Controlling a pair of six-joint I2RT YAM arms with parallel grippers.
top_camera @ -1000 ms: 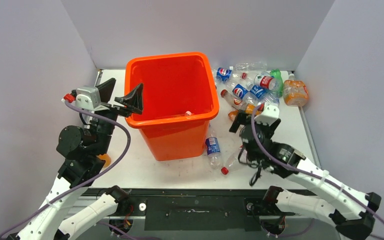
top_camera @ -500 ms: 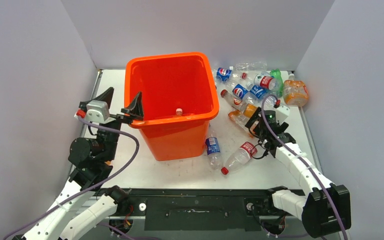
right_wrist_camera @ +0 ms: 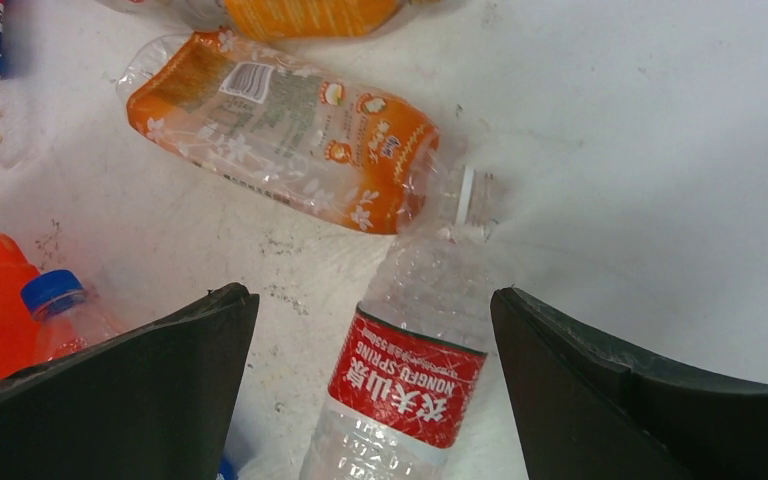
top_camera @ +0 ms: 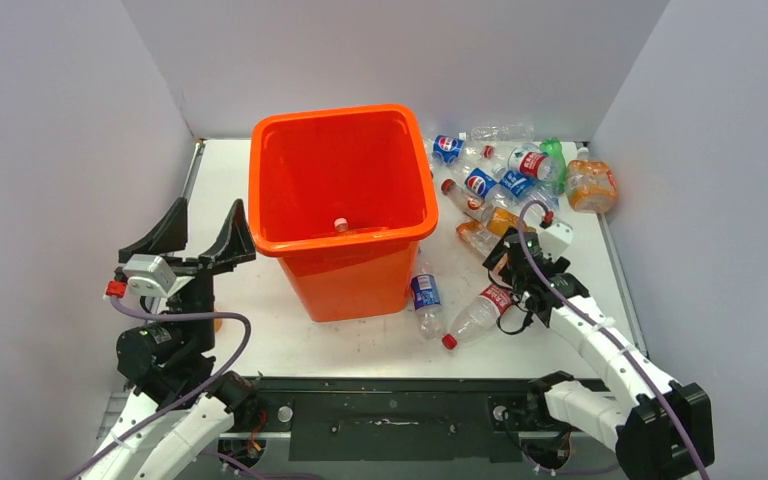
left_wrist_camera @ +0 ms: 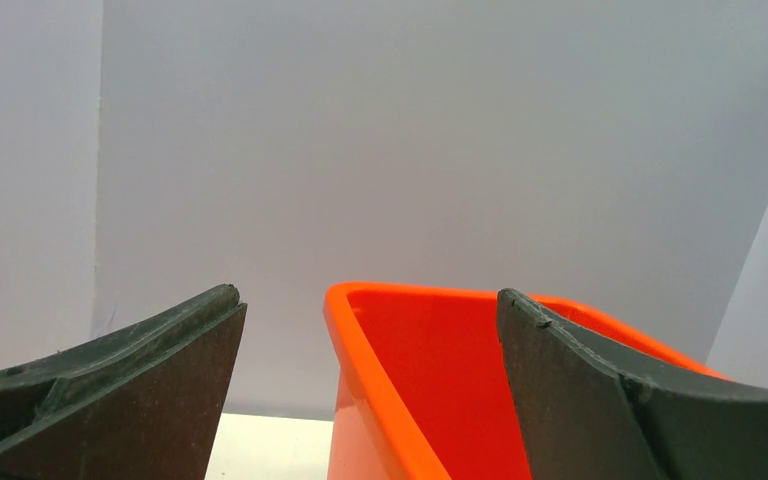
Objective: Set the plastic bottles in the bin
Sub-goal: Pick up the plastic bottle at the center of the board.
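The left gripper (top_camera: 208,215) is drawn back from the rim of the tall orange plastic bin (top_camera: 260,180); the right gripper (top_camera: 508,283) is brought over the clear red-labelled plastic bottle (top_camera: 480,312); the capped bottle (top_camera: 340,225) inside the bin is shifted leftward.

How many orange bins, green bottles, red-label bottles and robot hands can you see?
Orange bin: 1
Green bottle: 1
Red-label bottles: 2
Robot hands: 2, the left gripper and the right gripper
Total: 6

Pale grey walls (top_camera: 390,50), seemingly white table (top_camera: 360,340)
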